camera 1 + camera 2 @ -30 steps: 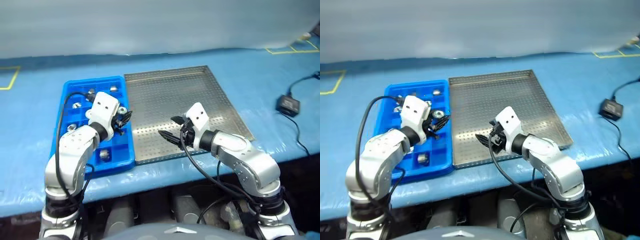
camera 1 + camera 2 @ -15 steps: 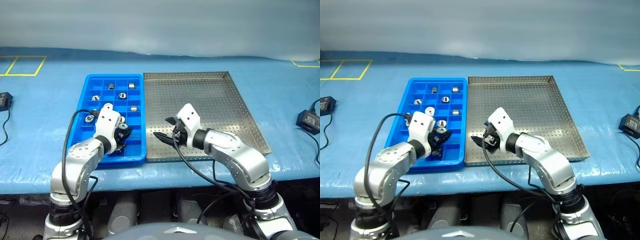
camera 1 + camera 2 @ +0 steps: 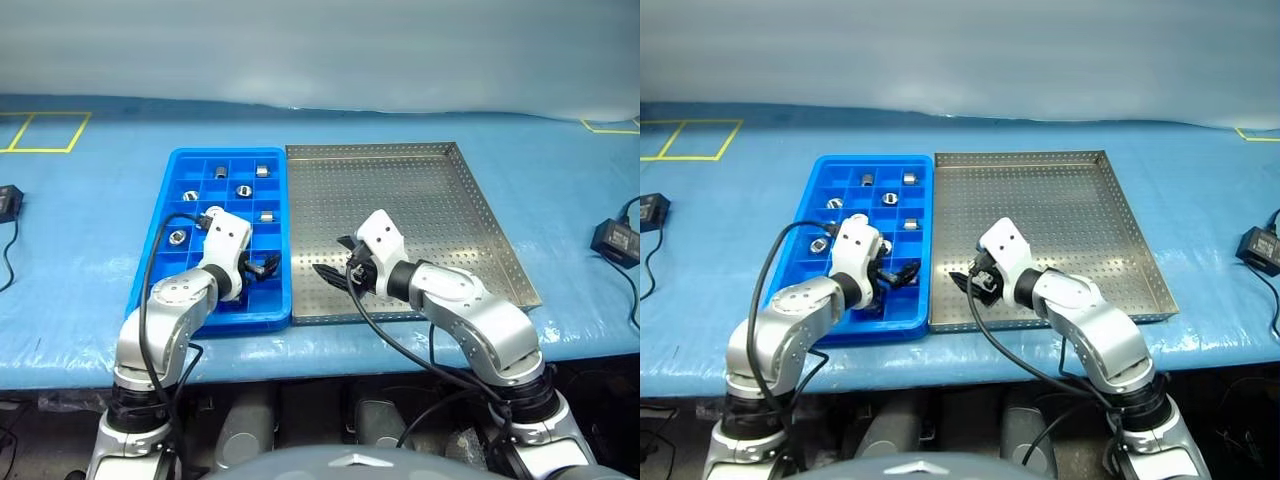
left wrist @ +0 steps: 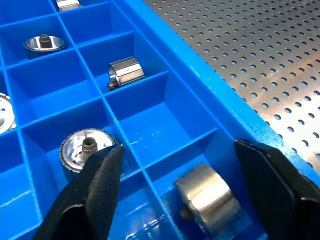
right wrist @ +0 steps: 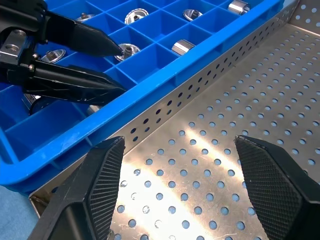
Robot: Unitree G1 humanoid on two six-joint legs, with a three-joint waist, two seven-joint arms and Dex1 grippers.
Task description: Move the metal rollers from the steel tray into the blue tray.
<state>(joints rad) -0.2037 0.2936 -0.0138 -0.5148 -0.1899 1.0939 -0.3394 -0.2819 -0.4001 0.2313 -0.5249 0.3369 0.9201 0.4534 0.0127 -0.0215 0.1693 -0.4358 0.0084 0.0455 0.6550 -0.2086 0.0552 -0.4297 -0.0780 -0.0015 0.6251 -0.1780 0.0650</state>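
1. The blue tray (image 3: 160, 232) lies on the blue-covered table (image 3: 80, 300), its right edge touching the left edge of the steel tray (image 3: 470, 200).
2. The left gripper (image 4: 190, 172) hangs over the near right corner of the blue tray, with its two black fingers (image 4: 102, 175) spread wide and nothing between them.
3. In the left wrist view a metal roller (image 4: 207, 197) lies on its side in a compartment just below the parted fingers, clear of both.
4. More metal rollers sit in other compartments: one upright with a small centre post (image 4: 82, 149) in the next cell, and another on its side (image 4: 126, 71) farther off.
5. From the head camera, further rollers (image 3: 241, 189) show scattered in the far half of the blue tray, each in its own cell.
6. The right gripper (image 5: 182, 170) hangs over the near left part of the steel tray, close to the shared edge, its fingers apart and empty.
7. The perforated floor of the steel tray looks bare of rollers, though the right arm may hide a small patch.
8. A small black box with a cable (image 3: 614, 238) lies on the table at the far right, and a similar one (image 3: 6, 200) at the left edge.
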